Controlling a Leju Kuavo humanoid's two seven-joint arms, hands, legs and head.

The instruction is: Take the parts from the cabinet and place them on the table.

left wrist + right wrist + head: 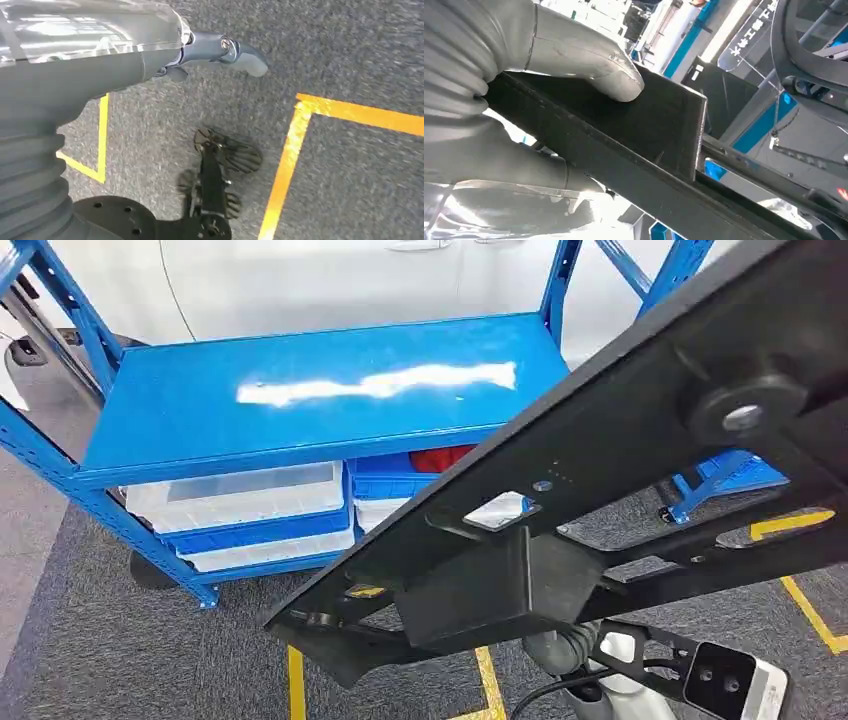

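A long black metal frame part (620,430) with holes and a boxy bracket slants across the right half of the head view, in front of the blue cabinet (300,390). My right hand (564,50) grips this part (649,130), thumb pressed flat on its upper face and palm under it. In the head view the part hides the hand, with the silver forearm (565,650) below. My left hand (75,75) hangs over the grey carpet with its thumb (235,52) stretched out and nothing in it.
The cabinet's top shelf is bare and glossy. Below it sit white and blue bins (240,500) and something red (440,457). A white car body (300,280) stands behind. Yellow tape lines (810,610) cross the grey carpet (350,50).
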